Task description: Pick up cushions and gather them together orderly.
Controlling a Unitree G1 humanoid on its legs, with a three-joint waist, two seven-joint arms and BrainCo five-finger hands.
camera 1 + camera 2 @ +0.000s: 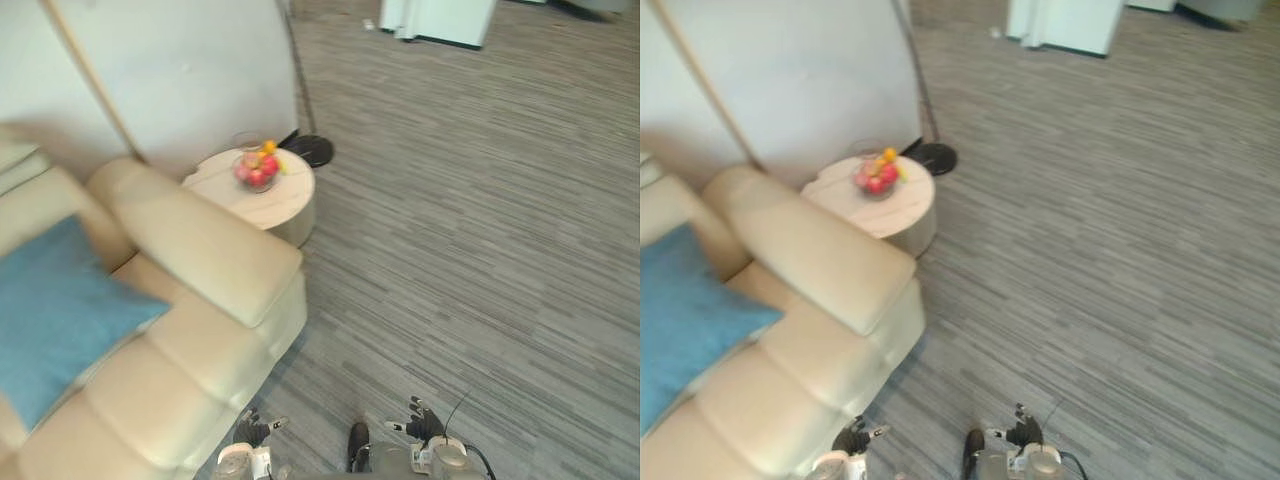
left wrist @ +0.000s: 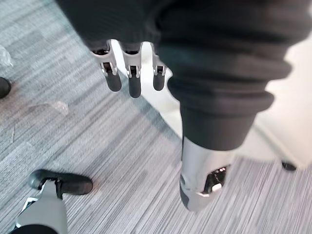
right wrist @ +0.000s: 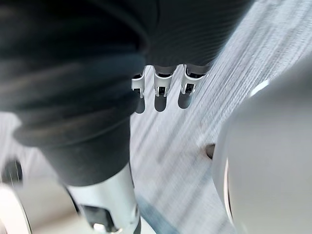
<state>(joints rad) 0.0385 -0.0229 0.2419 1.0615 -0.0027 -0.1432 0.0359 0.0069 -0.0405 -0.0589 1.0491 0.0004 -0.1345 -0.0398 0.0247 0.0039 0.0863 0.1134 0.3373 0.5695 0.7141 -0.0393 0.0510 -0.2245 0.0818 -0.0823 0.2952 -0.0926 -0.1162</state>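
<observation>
Locate blue cushion (image 1: 55, 310) on sofa (image 1: 205, 255), well apart, forward-left of both hands. Lead with nearer left hand (image 1: 252, 430), not right hand (image 1: 425, 425). Note fingers of both straight, holding nothing.

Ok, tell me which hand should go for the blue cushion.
Left, probably. The blue cushion lies on the sofa on the robot's left, and the left hand hangs empty beside the sofa's front edge. The right hand, also empty, hangs over the carpet, farther away.
</observation>
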